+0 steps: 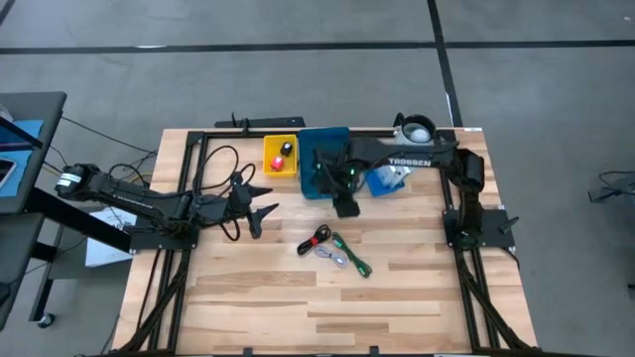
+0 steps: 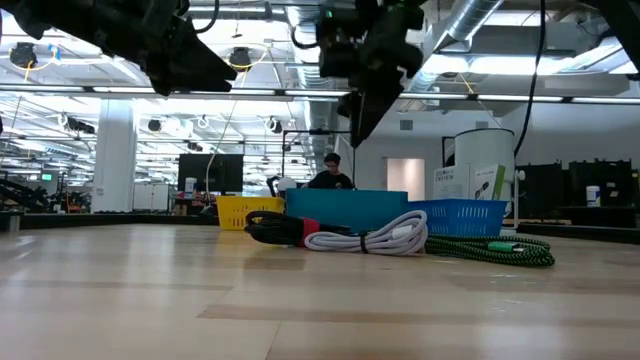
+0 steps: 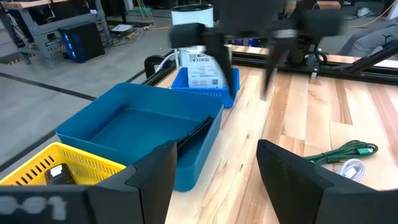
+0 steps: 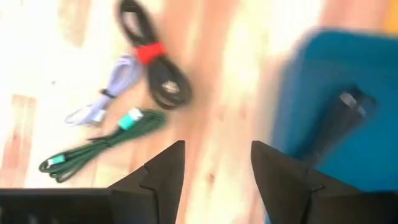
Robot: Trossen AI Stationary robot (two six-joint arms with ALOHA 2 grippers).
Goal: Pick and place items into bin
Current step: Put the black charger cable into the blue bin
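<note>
Wooden tabletop (image 1: 298,297): teal bin (image 3: 134,127) holds a dark flat item (image 3: 194,134); yellow basket (image 1: 281,157) holds a red piece; blue basket (image 3: 208,87) holds white packages. Right pincer (image 4: 214,165) parted, empty; left pincer (image 3: 214,165) half open.

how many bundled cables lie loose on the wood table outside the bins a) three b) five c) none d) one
a, the high view shows a black cable with a red tie, a white cable and a green braided cable on the table.
</note>
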